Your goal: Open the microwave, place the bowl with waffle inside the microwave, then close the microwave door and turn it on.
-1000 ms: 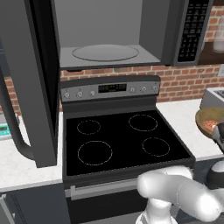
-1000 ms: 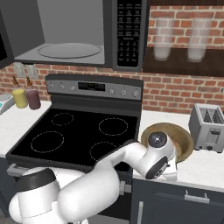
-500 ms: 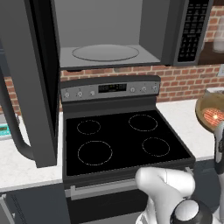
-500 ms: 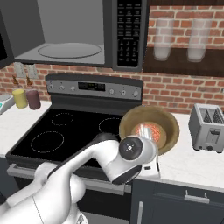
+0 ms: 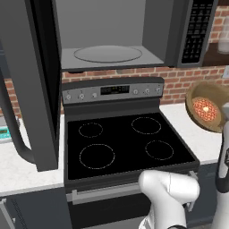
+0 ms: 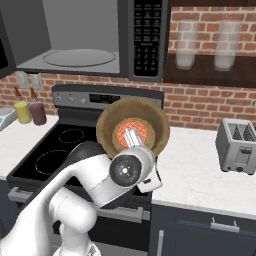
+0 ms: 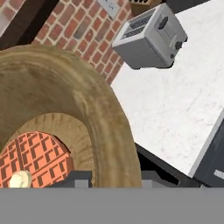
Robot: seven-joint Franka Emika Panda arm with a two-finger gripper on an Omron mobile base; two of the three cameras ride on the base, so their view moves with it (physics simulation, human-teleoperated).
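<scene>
The claw (image 7: 111, 177) pinches the rim of the bowl (image 6: 133, 127), one fingertip (image 7: 72, 178) inside the wall and the other outside. The brown wooden-looking bowl hangs in the air, tipped so its mouth faces the robot, above the counter (image 6: 200, 165) just beside the right edge of the stove (image 5: 127, 143). The waffle (image 6: 131, 133), reddish-brown with a yellow spot, lies against the bowl's floor. Above the stove, the microwave (image 5: 112, 33) stands with its cavity showing, turntable (image 5: 107, 53) bare. The microwave door (image 5: 27, 85) is swung out to the left. A toaster (image 6: 237, 145) sits near the counter's right end.

The bowl looks stiff and light, so a rim pinch seems adequate. Tilted this steeply, the loose waffle could slide out; levelling the bowl seems wise.
</scene>
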